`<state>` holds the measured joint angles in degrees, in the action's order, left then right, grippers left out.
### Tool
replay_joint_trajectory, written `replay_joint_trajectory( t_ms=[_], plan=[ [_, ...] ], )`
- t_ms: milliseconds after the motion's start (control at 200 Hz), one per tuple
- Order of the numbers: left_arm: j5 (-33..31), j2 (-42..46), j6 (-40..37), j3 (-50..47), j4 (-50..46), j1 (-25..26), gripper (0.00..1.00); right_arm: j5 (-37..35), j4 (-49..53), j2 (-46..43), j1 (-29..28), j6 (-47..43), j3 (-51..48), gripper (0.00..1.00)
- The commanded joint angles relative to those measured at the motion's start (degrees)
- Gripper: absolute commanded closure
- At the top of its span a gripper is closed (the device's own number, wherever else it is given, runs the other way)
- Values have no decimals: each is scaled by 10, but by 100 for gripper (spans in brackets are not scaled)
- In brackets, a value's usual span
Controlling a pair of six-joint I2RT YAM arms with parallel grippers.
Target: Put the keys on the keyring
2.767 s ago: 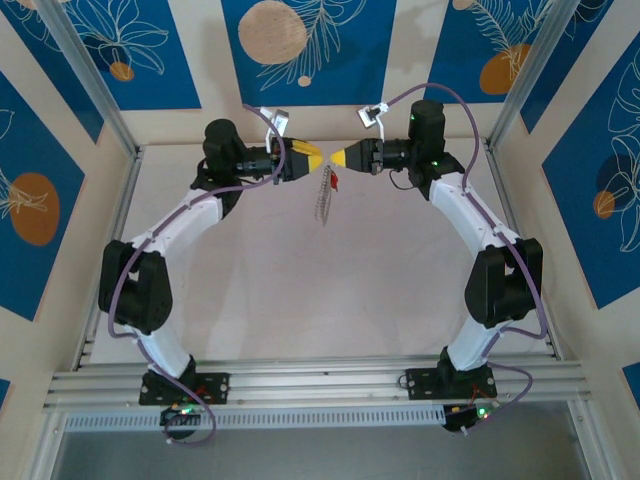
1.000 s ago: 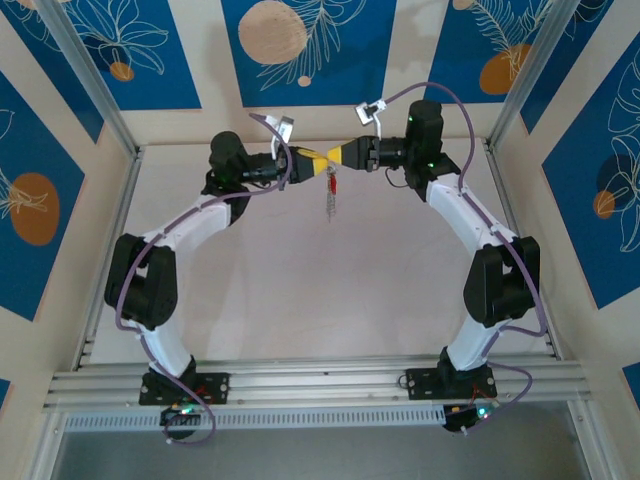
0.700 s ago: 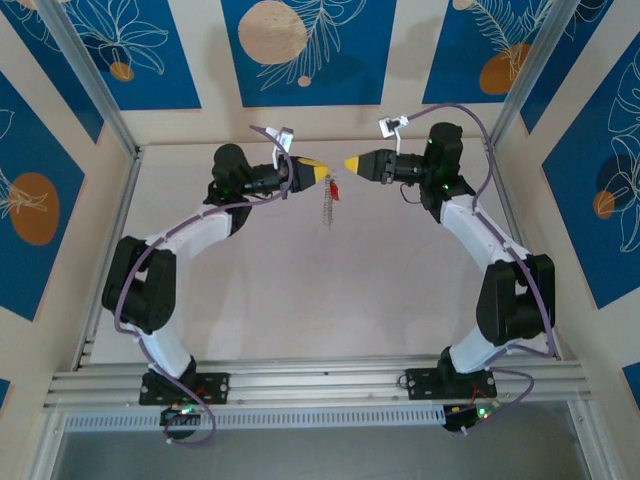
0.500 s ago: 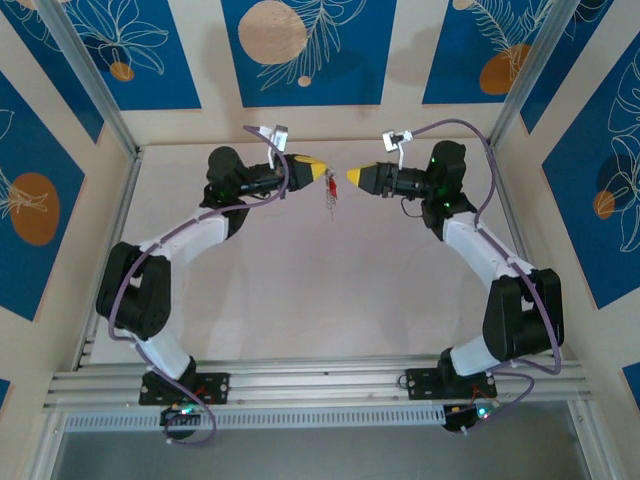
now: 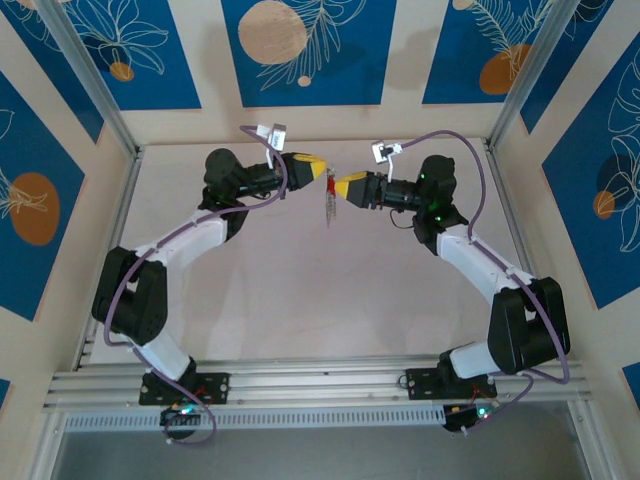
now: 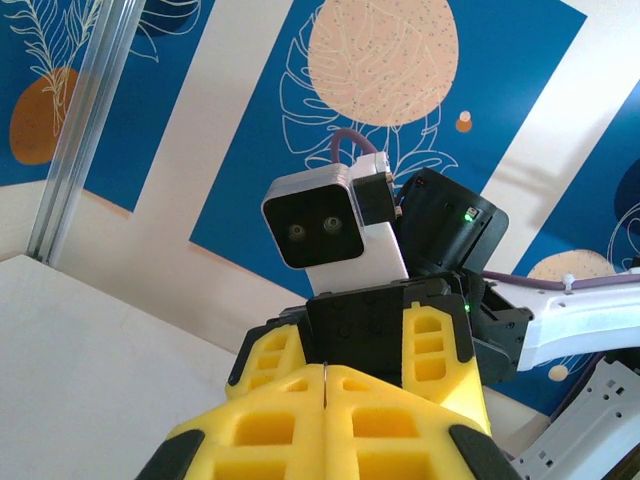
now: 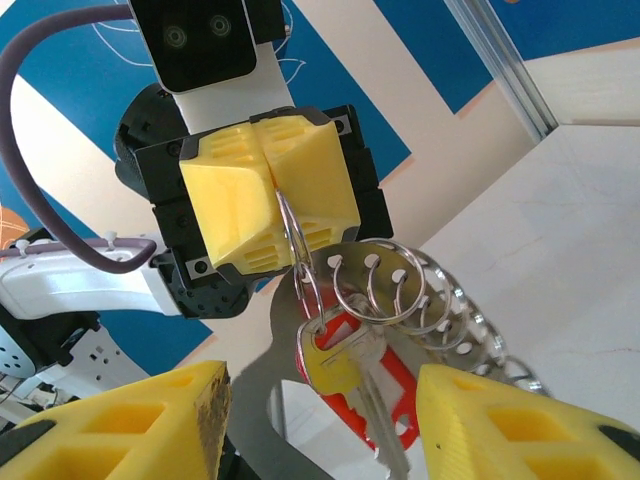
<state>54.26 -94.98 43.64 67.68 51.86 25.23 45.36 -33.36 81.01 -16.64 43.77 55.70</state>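
Left jaws pinch the keyring (image 7: 290, 228) (red key (image 7: 390, 378) dangling), right jaws apart

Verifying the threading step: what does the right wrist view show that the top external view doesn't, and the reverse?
Right wrist view: the left end effector shut on a thin loop of the keyring, the red-headed key hanging at that loop, the right fingers apart either side.
Top external view: both arms bent inward above the table, the right end effector close beside the dangling keyring.
Shared: key and keyring hanging from the left end effector.
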Motion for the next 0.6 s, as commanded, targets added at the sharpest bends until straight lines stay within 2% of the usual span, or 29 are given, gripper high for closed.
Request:
replay_joint_trajectory(
  t_ms=[0, 335, 475, 595],
  plan=[
    [-8, 21, 3, 6, 24, 7, 100, -12, 6, -5, -8, -21, 15, 47],
    [-17, 26, -13, 10, 3, 7, 100, -21, 19, 5, -29, -43, 9, 48],
    [-17, 27, -14, 11, 2, 7, 100, -27, 22, 6, -32, -47, 4, 52],
    [-20, 30, -14, 9, 3, 8, 100, -30, 28, 7, -34, -52, 5, 62]
  ],
)
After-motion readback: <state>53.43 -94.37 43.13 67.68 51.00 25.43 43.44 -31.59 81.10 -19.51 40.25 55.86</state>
